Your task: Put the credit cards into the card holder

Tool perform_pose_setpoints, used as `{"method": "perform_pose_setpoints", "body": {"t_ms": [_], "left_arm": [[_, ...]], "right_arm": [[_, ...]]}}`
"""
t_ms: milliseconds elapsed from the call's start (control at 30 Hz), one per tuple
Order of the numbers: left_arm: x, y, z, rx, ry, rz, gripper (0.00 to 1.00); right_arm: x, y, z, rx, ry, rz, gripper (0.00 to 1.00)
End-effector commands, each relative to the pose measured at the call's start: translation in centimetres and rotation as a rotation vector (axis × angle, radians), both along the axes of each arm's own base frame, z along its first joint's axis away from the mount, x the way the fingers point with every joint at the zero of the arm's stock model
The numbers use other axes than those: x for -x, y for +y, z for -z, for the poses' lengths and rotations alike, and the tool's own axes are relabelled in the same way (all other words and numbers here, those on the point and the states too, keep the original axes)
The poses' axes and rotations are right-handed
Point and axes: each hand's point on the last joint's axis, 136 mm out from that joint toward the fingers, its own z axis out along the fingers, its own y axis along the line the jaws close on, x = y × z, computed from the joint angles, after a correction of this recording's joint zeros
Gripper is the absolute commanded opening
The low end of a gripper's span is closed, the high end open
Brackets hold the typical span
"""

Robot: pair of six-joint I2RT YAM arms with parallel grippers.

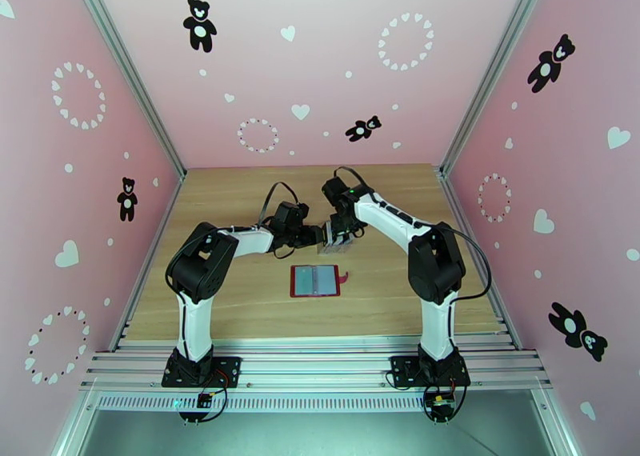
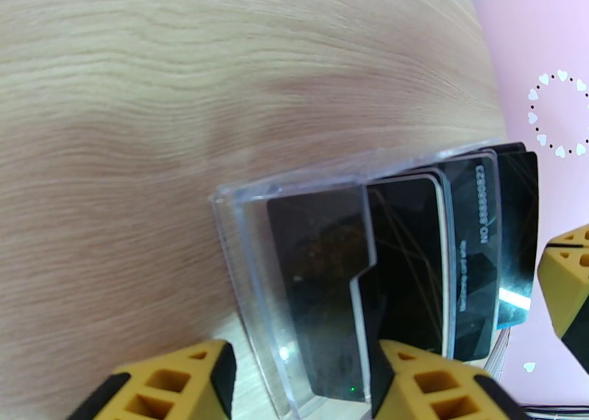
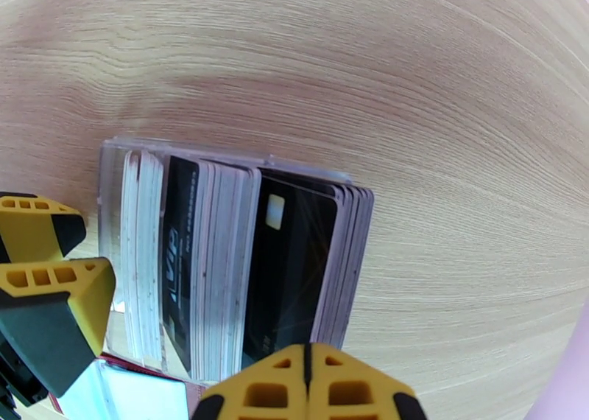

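The credit cards [image 3: 294,281] stand on edge in a clear plastic rack [image 3: 110,163], black ones beside pale ones [image 3: 143,252]. The rack [image 1: 336,247] sits mid-table between both grippers. My left gripper [image 2: 302,370] has a finger on either side of the rack's near end [image 2: 250,252] but isn't gripping it. My right gripper [image 3: 308,348] is shut, its tips pinched together with no card between them. Neither right finger [image 2: 567,281] touches the outermost card's edge [image 2: 519,230]. The card holder [image 1: 316,281], a dark-red wallet, lies open and flat just in front of the rack.
The wooden table [image 1: 240,306] is walled in pink on three sides, with a metal rail along the near edge [image 1: 320,362]. The open wallet [image 3: 132,392] lies a little in front of the rack's near side. Both arms meet over the table's middle.
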Motion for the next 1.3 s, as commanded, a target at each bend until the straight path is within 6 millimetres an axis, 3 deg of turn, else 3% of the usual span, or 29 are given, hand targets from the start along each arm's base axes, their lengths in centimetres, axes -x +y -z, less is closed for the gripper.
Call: {"method": "perform_pose_setpoints", "body": {"t_ms": [0,67,133,200,267,600,967,1100,1267], "left_arm": [[0.8,0.2,2.1,-0.036,0.057,0.014,0.54],[0.9,0.2,2.2,-0.037,0.060,0.015,0.54],[0.8,0.2,2.1,-0.037,0.057,0.016,0.54],[0.8,0.2,2.0,-0.038,0.055,0.016,0.54],[0.9,0.2,2.0,-0.039,0.056,0.017,0.54],[0.9,0.2,2.0,-0.039,0.056,0.018,0.54],[0.8,0.2,2.1,-0.038,0.060,0.019,0.54],[0.9,0.2,2.1,-0.037,0.062,0.020,0.54],[1.0,0.1,2.1,-0.037,0.062,0.022,0.54]], "right_arm": [[-0.1,0.1,-1.7,0.001,-0.023,-0.005,0.00],[0.0,0.0,-1.5,0.007,-0.017,-0.005,0.01],[0.0,0.0,-1.4,0.005,-0.011,-0.002,0.22],[0.1,0.4,-1.3,-0.017,-0.008,-0.004,0.35],[0.1,0.6,-1.2,-0.030,-0.004,-0.004,0.38],[-0.5,-0.3,0.4,-0.033,0.032,0.021,0.39],[0.1,0.7,1.4,-0.046,0.058,-0.005,0.36],[0.2,0.3,2.1,-0.011,0.069,0.001,0.35],[0.1,-0.7,1.8,0.039,0.058,0.005,0.23]]}}
